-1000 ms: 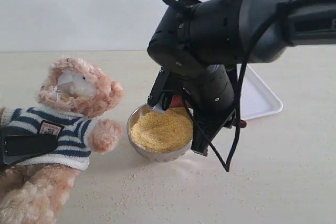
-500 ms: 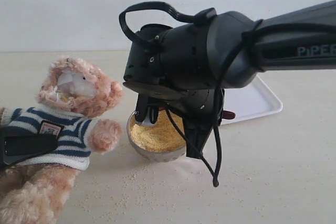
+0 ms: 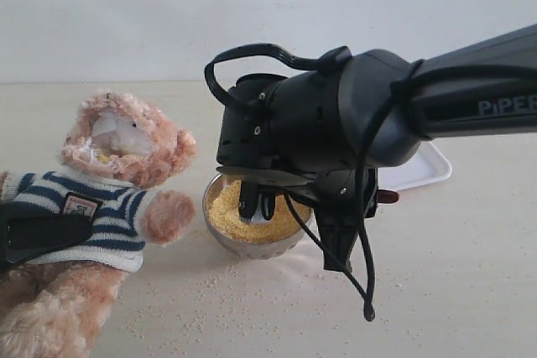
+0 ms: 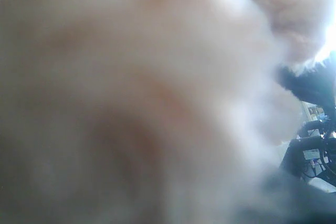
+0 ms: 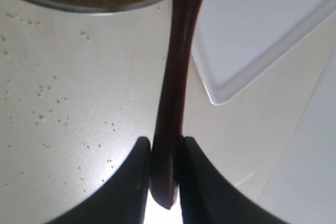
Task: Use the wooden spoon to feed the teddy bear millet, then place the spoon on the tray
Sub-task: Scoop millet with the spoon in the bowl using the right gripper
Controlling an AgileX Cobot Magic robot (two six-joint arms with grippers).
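I'm seeing the bear [image 3: 117,165] leaning at left in its striped shirt, beside the yellow millet [image 3: 225,211]. The dark spoon [image 5: 176,77] is being pinched by its handle, pointing toward the millet, the white tray [image 3: 424,169] lying behind.

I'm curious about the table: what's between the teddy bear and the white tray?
In the exterior view, the metal bowl of millet sits between teddy bear and tray, partly hidden by the right arm.

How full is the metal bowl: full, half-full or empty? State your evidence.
Nearly full. In the exterior view, yellow millet fills the metal bowl almost to its rim, though part is hidden.
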